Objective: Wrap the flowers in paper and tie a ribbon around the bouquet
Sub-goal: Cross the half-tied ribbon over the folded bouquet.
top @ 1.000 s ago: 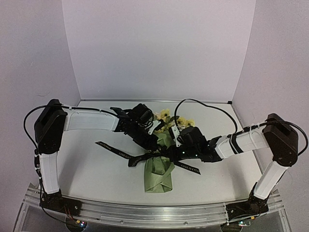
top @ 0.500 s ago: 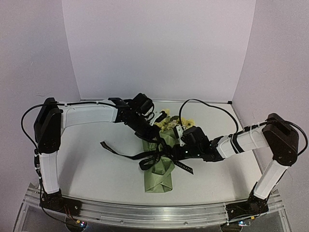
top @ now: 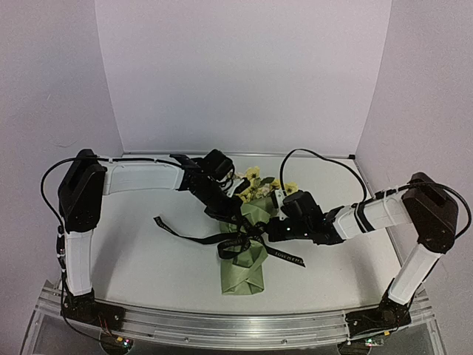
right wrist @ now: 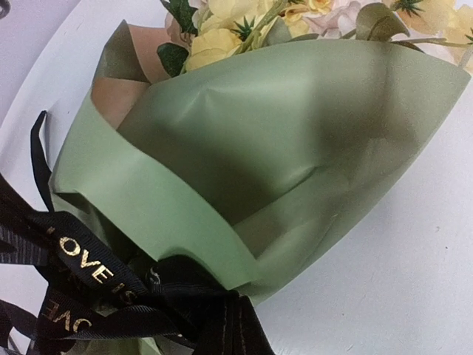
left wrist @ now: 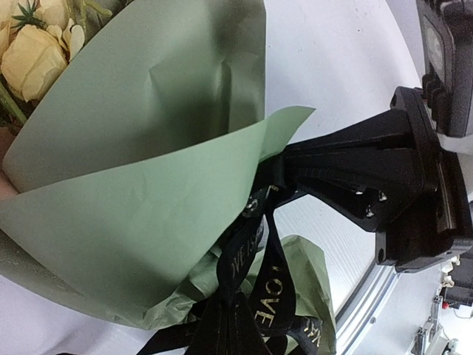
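Observation:
The bouquet (top: 244, 262) lies mid-table: a cone of olive-green paper (left wrist: 140, 192) with the yellow and cream flowers (top: 256, 183) pointing to the back. The black lettered ribbon (top: 238, 239) crosses the cone's narrow waist; one tail (top: 176, 229) trails left, another (top: 288, 257) lies right. My left gripper (top: 233, 222) reaches in from the left and is shut on the ribbon (left wrist: 259, 296) just above the waist. My right gripper (top: 268, 231) comes from the right, shut on the ribbon (right wrist: 81, 270) beside the cone (right wrist: 295, 148). The stems are hidden inside the paper.
An aluminium rail (top: 222, 323) runs along the near edge between the arm bases. White walls close the back and both sides. The right arm's black cable (top: 318, 157) loops above the table behind the flowers (right wrist: 236, 22).
The right gripper has drawn slightly right, away from the cone's waist and the ribbon has gathered into a tighter crossing there; the left tail has slid slightly right. The bouquet stays put.

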Tool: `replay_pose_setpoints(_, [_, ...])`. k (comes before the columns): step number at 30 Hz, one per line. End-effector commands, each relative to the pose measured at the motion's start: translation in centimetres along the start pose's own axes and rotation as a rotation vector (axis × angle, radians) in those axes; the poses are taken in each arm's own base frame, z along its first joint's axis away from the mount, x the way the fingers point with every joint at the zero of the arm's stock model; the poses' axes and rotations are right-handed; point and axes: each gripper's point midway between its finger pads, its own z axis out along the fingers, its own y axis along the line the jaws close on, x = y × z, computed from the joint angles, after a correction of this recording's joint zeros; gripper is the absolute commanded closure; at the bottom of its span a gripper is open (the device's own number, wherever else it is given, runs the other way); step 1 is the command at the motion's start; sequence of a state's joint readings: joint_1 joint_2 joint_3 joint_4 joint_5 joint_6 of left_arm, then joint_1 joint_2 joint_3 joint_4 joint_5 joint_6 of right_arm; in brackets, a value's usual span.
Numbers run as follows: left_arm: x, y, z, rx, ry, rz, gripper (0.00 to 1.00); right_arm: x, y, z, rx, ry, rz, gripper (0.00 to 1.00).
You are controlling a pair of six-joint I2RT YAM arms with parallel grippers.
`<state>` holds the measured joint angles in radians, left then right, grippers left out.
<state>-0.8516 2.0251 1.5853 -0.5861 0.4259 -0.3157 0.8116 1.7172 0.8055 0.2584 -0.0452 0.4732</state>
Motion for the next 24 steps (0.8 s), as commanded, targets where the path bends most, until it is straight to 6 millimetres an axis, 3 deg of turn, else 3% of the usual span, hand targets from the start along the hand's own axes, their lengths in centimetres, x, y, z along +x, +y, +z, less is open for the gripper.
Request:
replay_pose_setpoints(1, [-0.9,-0.4,-0.1,0.032,-0.042,-0.034,1.0,-1.2,-0.9,-0.4,0.032,-0.012,0.033,1.0])
replay_pose_setpoints(13, [-1.7,0.9,-2.1,-0.018,-0.165,-0.119,1.0,-1.8,-1.7,-0.3,0.045,0.019,0.043,1.0])
replay_pose_setpoints(20, [-1.4,0.8,-2.6,-0.002,-0.192,-0.136,1.0,-2.2,-0.1,-1.0,-0.018,0.097,0.08,1.0])
replay_pose_setpoints(22, [-1.2,0.9,-2.4,0.004,-0.196,-0.148,1.0,-2.0,0.2,-1.5,-0.023,0.135,0.101,0.97])
replay_pose_setpoints(24, [-0.8,0.9,-2.3,0.014,-0.201,-0.169,1.0,-1.9,0.5,-2.0,-0.035,0.148,0.125,0.88])
